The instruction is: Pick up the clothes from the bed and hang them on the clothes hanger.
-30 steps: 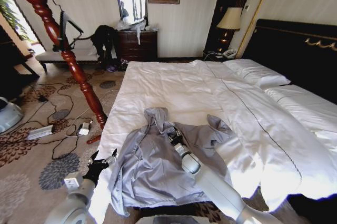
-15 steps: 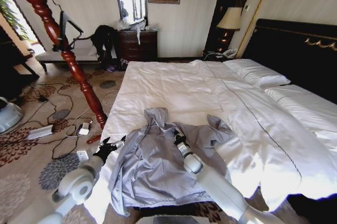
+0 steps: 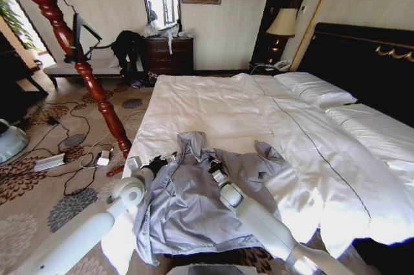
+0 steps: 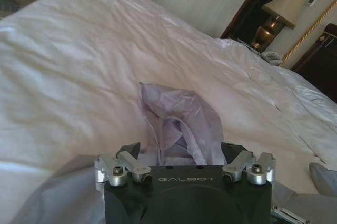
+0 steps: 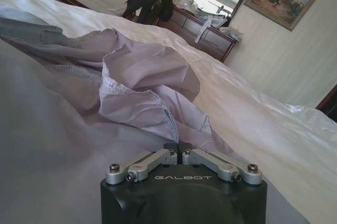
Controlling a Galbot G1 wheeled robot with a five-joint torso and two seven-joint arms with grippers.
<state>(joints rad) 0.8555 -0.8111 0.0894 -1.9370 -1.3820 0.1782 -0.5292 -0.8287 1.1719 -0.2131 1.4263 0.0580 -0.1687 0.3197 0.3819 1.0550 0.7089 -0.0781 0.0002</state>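
Daylight enters beside the wooden pole stand (image 3: 77, 61); white bed (image 3: 220, 107) sheets glare, head-view edges bow, both wrist foregrounds sit dim

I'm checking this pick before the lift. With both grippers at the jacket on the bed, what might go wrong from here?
1. The right gripper is shut on a thin fold of the clothes near the collar; the shiny fabric may slip out.
2. The left gripper is open at the jacket's shoulder, directly over the bed sheet, so it may pinch sheet with the fabric.
3. The wooden pole stand leans close beside the left arm; a wide swing could strike it.
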